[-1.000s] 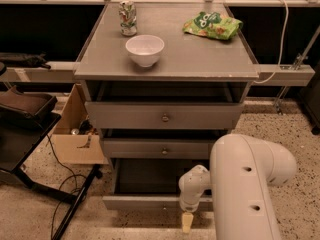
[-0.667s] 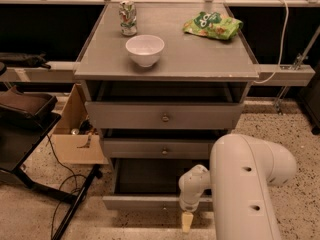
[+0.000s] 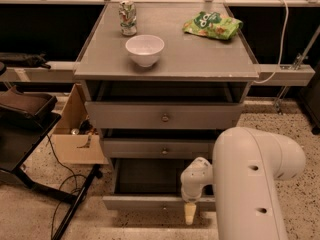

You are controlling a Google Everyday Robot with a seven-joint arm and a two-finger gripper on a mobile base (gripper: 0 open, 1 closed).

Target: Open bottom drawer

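The bottom drawer (image 3: 142, 203) of the grey cabinet is pulled out toward me, and its dark inside (image 3: 150, 176) shows behind the low grey front. My gripper (image 3: 190, 213) hangs at the drawer's front edge, right of centre, with its yellowish tip pointing down over the front panel. My white arm (image 3: 250, 184) fills the lower right and hides the drawer's right end. The knob does not show clearly.
Above it are the middle drawer (image 3: 160, 149) and top drawer (image 3: 162, 116), each standing slightly forward. A white bowl (image 3: 144, 49), a can (image 3: 128, 18) and a green bag (image 3: 212, 25) sit on the cabinet top. A cardboard box (image 3: 75, 134), a chair (image 3: 22, 119) and floor cables (image 3: 65, 194) are at left.
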